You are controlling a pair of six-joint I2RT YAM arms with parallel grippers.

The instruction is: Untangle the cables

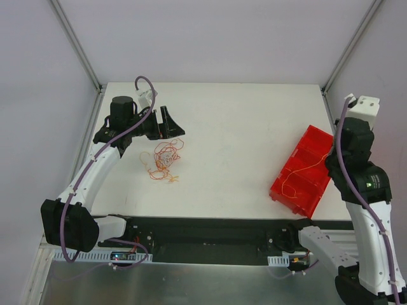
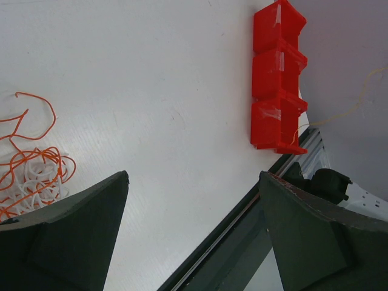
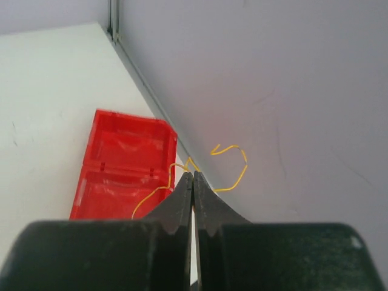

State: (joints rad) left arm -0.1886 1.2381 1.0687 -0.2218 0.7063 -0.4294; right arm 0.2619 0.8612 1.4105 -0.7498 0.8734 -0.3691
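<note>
A tangle of thin red-orange and whitish cables (image 1: 164, 159) lies on the white table, left of centre; it shows at the left edge of the left wrist view (image 2: 30, 176). My left gripper (image 1: 170, 124) is open and empty, just behind the tangle. My right gripper (image 3: 193, 174) is shut on a thin yellow-orange cable (image 3: 233, 163), held up at the right side. That cable (image 1: 305, 170) hangs down over the red bin (image 1: 304, 170).
The red bin has three compartments and stands slanted at the table's right edge; it also shows in the left wrist view (image 2: 276, 79) and the right wrist view (image 3: 124, 170). A dark rail (image 1: 210, 232) runs along the near edge. Walls enclose the table.
</note>
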